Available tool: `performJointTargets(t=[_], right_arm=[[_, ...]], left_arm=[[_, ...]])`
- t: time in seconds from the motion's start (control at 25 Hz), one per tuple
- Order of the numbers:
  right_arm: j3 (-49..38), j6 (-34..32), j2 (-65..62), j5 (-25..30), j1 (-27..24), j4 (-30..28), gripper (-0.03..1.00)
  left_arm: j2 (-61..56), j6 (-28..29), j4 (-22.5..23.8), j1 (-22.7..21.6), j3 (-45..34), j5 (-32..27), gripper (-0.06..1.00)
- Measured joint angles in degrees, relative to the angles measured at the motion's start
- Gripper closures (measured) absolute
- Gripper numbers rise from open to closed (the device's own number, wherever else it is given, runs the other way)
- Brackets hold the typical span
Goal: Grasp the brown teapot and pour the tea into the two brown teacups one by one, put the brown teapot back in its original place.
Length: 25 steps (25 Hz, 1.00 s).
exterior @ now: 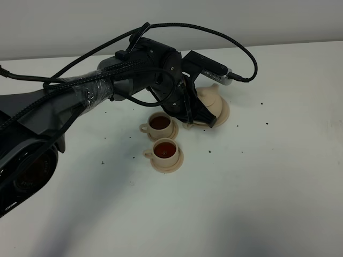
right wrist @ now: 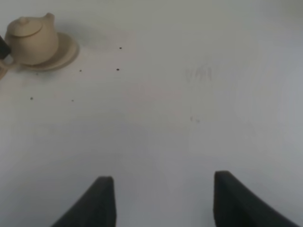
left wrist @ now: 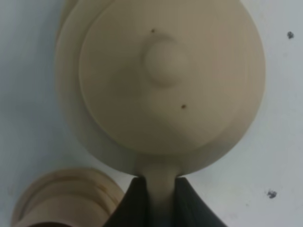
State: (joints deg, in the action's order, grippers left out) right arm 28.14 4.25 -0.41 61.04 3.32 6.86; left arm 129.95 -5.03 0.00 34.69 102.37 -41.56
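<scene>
The brown teapot (exterior: 210, 100) sits on its wide saucer (exterior: 224, 113), the original place, behind and right of the cups. My left gripper (exterior: 198, 116) is shut on the teapot's straight handle. In the left wrist view its fingers (left wrist: 130, 203) clamp the handle on both sides under the lidded teapot (left wrist: 165, 80), and the saucer rim (left wrist: 64, 52) shows beside it. The two brown teacups (exterior: 159, 123) (exterior: 165, 150) stand on their saucers, both holding dark tea. My right gripper (right wrist: 161, 203) is open and empty over bare table, far from the teapot (right wrist: 32, 40).
Small dark specks lie scattered on the white table (exterior: 257, 176). The left arm and its cables (exterior: 96, 88) stretch across the upper left. One cup's rim (left wrist: 61, 201) sits close beside the left gripper.
</scene>
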Motion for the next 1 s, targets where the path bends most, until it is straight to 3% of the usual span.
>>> performJointTargets(t=[1.0], right_arm=[[0.0,0.0,0.0,0.0,0.0,0.0,0.48]], left_arm=[[1.7,-0.2,0.4,0.0,0.0,3.7,0.79]])
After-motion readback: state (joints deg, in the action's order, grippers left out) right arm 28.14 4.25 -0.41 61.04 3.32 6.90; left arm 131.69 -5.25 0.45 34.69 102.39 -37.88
